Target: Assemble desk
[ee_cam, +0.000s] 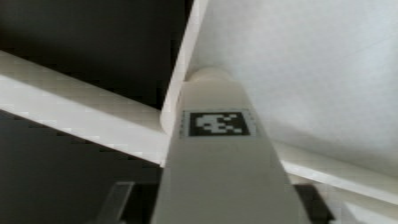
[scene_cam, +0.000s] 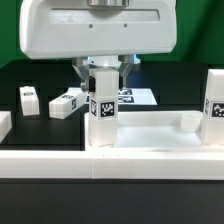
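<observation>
The two-finger gripper [scene_cam: 102, 82] has its jaws drawn in narrow against opposite faces of a short square white plastic leg [scene_cam: 102, 108] bearing a black-and-white tag. It holds the leg near its top end, though how firm the grip is cannot be read. The leg stands upright with its long axis vertical and its tag facing the exterior camera. Its lower end rests on the corner at the exterior view's left of the large shallow rimmed white plastic tabletop [scene_cam: 150, 135]. In the wrist view the leg [ee_cam: 217, 150] runs straight away from the fingers toward that corner. The main risk is a slight tilt or offset at the socket. If the leg is pushed or turned while off axis it could jam, or slide the tabletop across the black table. A weak grip could also let the square faces slip when twisted. A second tagged white leg [scene_cam: 213, 95] stands upright at the far right, and two loose white legs [scene_cam: 66, 103] lie well clear to the left.
</observation>
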`<state>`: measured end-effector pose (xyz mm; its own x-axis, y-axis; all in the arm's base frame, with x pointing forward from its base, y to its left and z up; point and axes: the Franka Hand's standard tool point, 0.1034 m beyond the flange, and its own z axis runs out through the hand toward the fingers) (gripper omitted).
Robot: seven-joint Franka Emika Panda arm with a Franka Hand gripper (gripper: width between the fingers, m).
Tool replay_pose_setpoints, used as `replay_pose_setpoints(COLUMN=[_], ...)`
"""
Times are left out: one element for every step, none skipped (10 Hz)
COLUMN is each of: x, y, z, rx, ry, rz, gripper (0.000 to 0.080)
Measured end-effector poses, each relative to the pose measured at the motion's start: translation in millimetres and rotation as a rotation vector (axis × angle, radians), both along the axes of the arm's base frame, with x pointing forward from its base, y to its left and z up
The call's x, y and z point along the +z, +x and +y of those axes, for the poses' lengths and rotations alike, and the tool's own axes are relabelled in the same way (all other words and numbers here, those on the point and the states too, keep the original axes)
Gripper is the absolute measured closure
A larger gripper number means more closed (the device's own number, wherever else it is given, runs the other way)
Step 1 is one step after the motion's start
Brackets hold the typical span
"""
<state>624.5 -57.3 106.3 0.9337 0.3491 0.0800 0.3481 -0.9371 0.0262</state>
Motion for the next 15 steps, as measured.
replay_pose_setpoints(x=[0.0,0.0,0.0,0.0,0.0,0.0,-0.3,-1.2,-1.5,-1.6,-1.7,-1.9,-1.9,-2.0,-2.1], y=[0.0,0.0,0.0,0.1,0.1,0.0,-0.3,-1.2,-1.4,-1.5,-1.7,-1.9,-1.9,-1.9,-2.0], z=[0.0,0.0,0.3,0.7,0.5,0.2,0.1,0.3,0.2,0.4,0.7,0.7,0.0,-0.2,-0.9], rx=[-0.028,-0.029,-0.061,-0.174,-0.295,-0.39,-0.466,-0.596,-0.711,-0.815,-0.908,-1.025,-1.115,-1.166,-1.277], ry=[0.003,0.003,0.007,0.018,0.027,0.035,0.043,0.061,0.073,0.082,0.089,0.099,0.114,0.121,0.138], rz=[0.0,0.0,0.0,0.0,0.001,0.001,0.002,0.004,0.001,0.001,0.002,0.004,0.007,0.009,0.014], gripper=[0.0511,0.0511,0.0511,0.0511,0.0511,0.0511,0.051,0.051,0.0509,0.0509,0.0509,0.0509,0.0509,0.0509,0.0509])
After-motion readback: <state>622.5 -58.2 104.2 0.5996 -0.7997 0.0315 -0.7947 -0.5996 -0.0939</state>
